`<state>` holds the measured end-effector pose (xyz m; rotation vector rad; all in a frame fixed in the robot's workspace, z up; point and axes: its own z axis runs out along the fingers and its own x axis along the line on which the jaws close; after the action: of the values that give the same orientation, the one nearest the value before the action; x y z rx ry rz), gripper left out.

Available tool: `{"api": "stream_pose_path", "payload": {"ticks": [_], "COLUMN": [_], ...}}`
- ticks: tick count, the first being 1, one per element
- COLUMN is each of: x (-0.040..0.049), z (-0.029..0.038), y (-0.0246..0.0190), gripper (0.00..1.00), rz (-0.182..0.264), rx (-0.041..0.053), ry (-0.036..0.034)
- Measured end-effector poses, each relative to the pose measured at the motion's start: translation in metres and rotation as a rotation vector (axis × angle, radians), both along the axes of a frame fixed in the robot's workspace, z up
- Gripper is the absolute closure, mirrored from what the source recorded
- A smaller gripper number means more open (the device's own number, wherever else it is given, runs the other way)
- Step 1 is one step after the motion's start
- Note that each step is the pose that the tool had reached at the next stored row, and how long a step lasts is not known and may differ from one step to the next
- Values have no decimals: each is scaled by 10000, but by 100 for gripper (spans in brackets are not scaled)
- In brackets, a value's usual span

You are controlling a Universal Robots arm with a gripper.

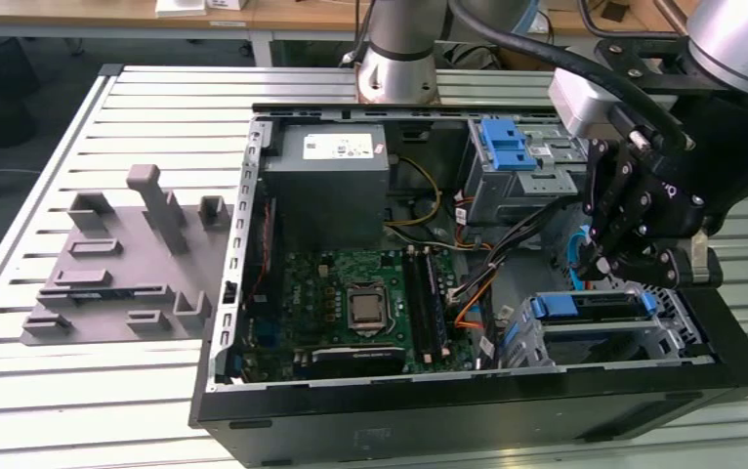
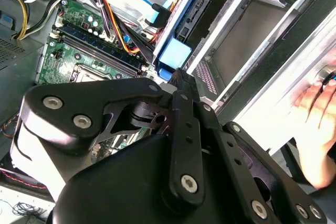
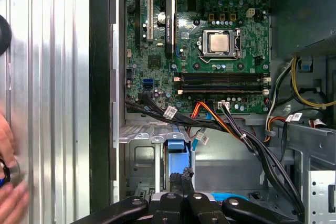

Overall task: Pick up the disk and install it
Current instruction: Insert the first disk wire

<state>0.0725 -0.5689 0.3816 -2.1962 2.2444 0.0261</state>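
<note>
While the disk (image 1: 592, 307) sits in its bay, just below hover the jaws (image 1: 604, 269) — pinched together, empty.

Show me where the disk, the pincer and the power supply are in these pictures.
disk (image 1: 592, 307): exterior view, on its blue carrier frame in the bay.
pincer (image 1: 604, 266): exterior view, at the fingertips just above the bay.
power supply (image 1: 328, 174): exterior view, on its grey top face.
</note>
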Motion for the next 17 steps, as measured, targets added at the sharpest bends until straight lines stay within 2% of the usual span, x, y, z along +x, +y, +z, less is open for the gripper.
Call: {"api": "stream_pose_path", "payload": {"ticks": [8, 17], "x": [40, 361], "z": [-2, -16], "y": [0, 37], "gripper": [89, 89], "rz": [0, 0], "rx": [1, 0], "ry": [0, 27]}}
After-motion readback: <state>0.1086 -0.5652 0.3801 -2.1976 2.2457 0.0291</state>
